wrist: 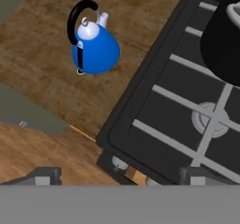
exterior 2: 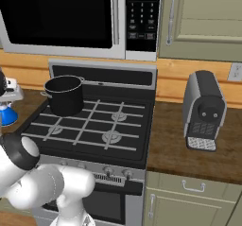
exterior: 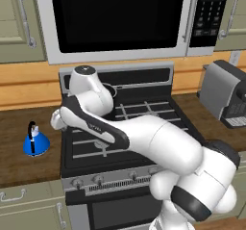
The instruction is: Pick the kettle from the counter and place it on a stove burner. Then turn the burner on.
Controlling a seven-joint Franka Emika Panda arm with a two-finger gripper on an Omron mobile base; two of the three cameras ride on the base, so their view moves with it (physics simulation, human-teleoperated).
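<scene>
A: What was seen nearest the camera?

B: In the hand view the gripper was seen with its two dark tips set wide apart at the bottom edge, nothing between them. The front edge of the stove was seen just above them.

A: And where was the kettle found?

B: The kettle was found upright on the counter, left of the stove and apart from it, well clear of the gripper. Its black handle arched over a pale knob.

A: Was the target burner occupied?

B: The front-left stove burner was seen bare under its grey grates.

A: What was noted farther back?

B: A black pot was seen on the rear-left burner. On the counter right of the stove a coffee machine was seen, and above the stove a microwave was mounted.
</scene>
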